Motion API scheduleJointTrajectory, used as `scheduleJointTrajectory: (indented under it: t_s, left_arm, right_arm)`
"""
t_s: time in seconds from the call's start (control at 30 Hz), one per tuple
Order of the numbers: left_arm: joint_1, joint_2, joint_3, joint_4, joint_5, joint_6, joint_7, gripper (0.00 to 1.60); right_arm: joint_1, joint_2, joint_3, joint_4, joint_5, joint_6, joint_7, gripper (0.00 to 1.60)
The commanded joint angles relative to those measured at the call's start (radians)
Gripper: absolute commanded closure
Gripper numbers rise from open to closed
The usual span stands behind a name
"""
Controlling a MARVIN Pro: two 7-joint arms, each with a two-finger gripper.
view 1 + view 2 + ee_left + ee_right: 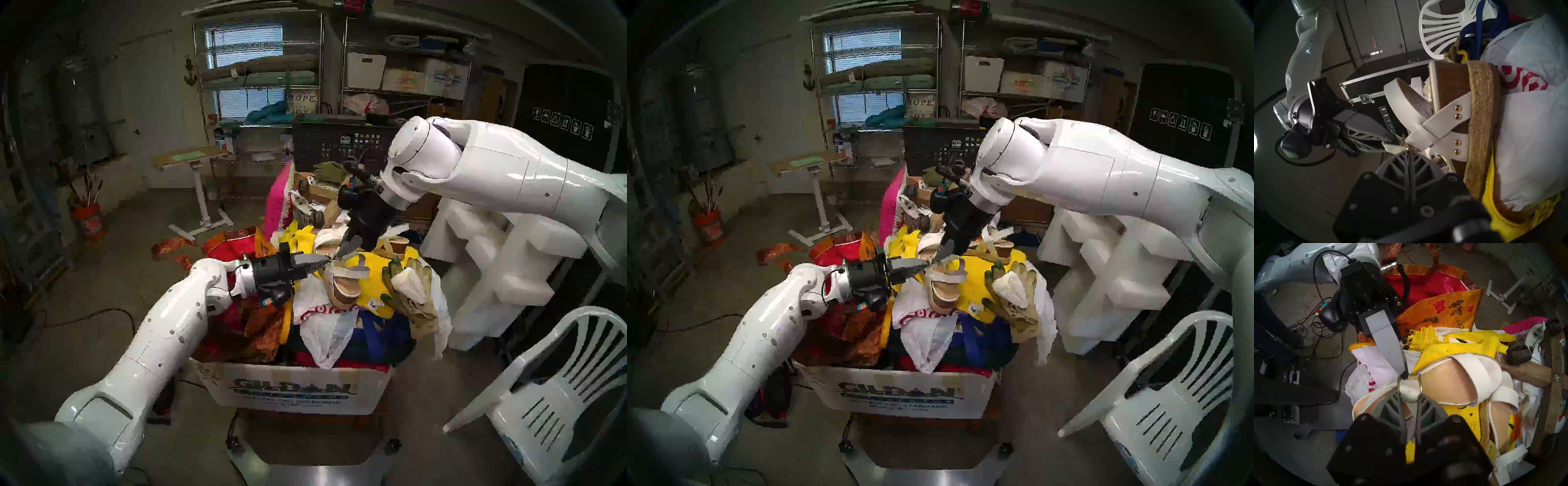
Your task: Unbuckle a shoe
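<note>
- Sandal (341, 288) lies on top of the yellow cloth (376, 285) on the heaped cardboard box (295, 390), white plastic bag (322, 325) just under its sole.
- Left gripper (330, 259) reaches in level from the side, jaws closed on the gold buckle (1409, 378) end of the thin ankle strap (1395, 146).
- Right gripper (1409, 395) points steeply down, jaws pinched on the white strap end at the buckle.
- Both grippers meet at the buckle, tips nearly touching.
- Work gloves (407, 288) lie beside the sandal.

2 sandals (341, 288), 2 claws (330, 260), 1 chair (556, 390), several cardboard boxes (298, 390).
</note>
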Motion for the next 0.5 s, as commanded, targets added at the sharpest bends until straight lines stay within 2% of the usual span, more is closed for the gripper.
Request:
scheduleJointTrajectory:
  t_s: [0.0, 0.37, 0.4, 0.43, 0.47]
  left_arm:
    - [-0.004, 0.005, -0.002, 0.009, 0.002, 0.002, 0.013, 1.60]
    - [-0.005, 0.006, 0.003, 0.025, 0.020, 0.002, 0.047, 1.60]
    - [-0.005, 0.005, 0.003, 0.028, 0.023, 0.002, 0.056, 1.60]
    - [-0.005, 0.005, 0.004, 0.031, 0.025, 0.002, 0.063, 1.60]
    - [-0.005, 0.005, 0.004, 0.031, 0.025, 0.002, 0.063, 1.60]
  right_arm:
    - [0.043, 0.063, 0.044, -0.022, 0.001, 0.013, -0.048, 1.60]
    - [0.017, 0.082, 0.068, -0.061, 0.029, 0.018, -0.079, 1.60]
    - [0.018, 0.075, 0.064, -0.058, 0.026, 0.020, -0.074, 1.45]
    - [0.013, 0.073, 0.067, -0.057, 0.030, 0.016, -0.080, 0.82]
    - [0.013, 0.066, 0.065, -0.049, 0.030, 0.007, -0.068, 0.00]
